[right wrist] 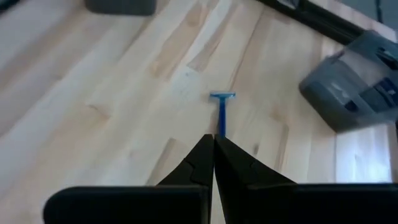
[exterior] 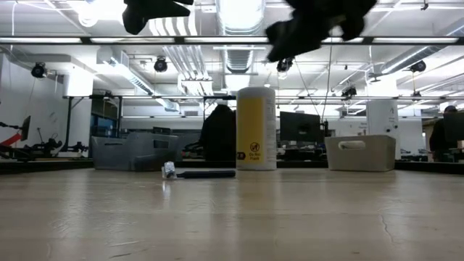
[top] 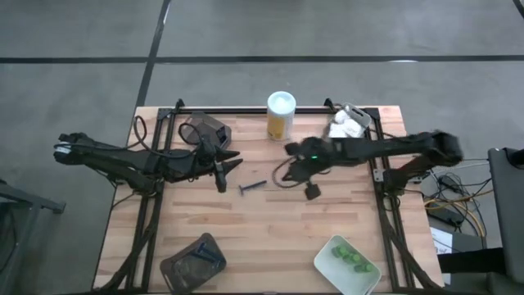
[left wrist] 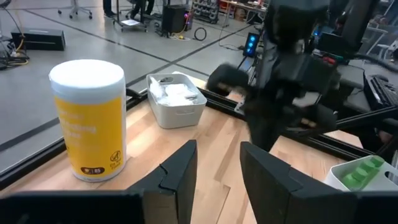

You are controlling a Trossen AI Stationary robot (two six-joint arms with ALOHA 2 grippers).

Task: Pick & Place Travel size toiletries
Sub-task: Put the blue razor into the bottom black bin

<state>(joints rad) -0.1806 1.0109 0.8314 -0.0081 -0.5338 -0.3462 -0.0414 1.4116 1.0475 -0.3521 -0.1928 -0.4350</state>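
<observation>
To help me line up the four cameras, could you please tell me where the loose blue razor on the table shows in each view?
High view: razor lies mid-table, between the two grippers.
Low view: razor lies flat, just left of the yellow bottle.
Left wrist view: not visible.
Right wrist view: razor lies just beyond the shut fingertips.
Shared landmark: the yellow bottle.

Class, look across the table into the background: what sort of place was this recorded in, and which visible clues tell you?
Probably an open-plan lab or workshop: long ceiling strip lights, exposed ducting and computer monitors on desks behind the wooden table.
</observation>
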